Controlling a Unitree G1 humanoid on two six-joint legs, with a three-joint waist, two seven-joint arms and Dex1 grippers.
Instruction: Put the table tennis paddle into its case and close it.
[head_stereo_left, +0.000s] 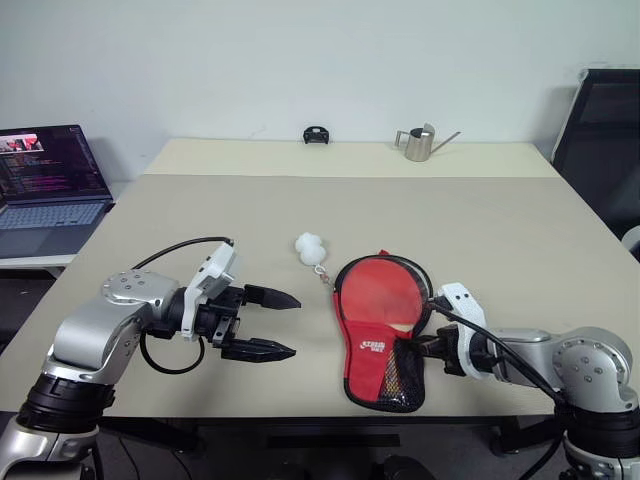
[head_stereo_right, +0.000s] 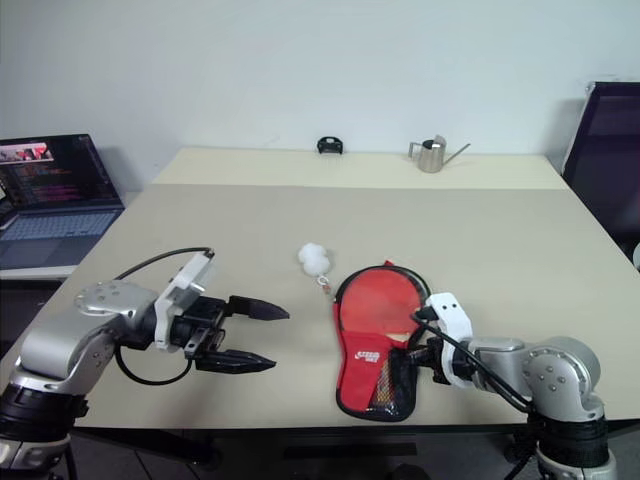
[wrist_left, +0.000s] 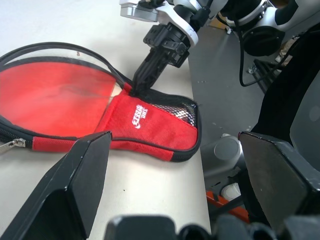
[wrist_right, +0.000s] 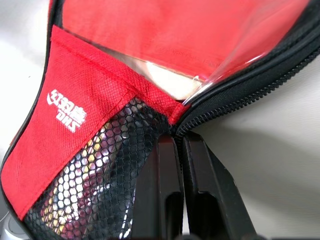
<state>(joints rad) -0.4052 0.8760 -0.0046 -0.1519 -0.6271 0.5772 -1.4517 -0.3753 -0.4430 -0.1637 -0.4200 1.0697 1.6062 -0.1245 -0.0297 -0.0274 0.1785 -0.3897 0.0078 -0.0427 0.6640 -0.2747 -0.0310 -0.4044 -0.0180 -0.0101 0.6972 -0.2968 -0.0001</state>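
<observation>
Left gripper (head_stereo_left: 283, 324) jaws wide apart, right gripper (wrist_right: 178, 150) jaws together

Silver arms, white wrist housings, looping black cables — each claw (head_stereo_left: 268, 323) black, two-fingered.

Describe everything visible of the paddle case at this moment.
The case is a paddle-shaped soft fabric pouch lying flat near the table's front edge, red side up, with a white logo and a black mesh pocket at its narrow end. Its black zip stands open around the round end, where the red paddle face shows under a clear film. A white ball charm lies beside it on a short chain. The shut right gripper touches the edge by the mesh pocket.
</observation>
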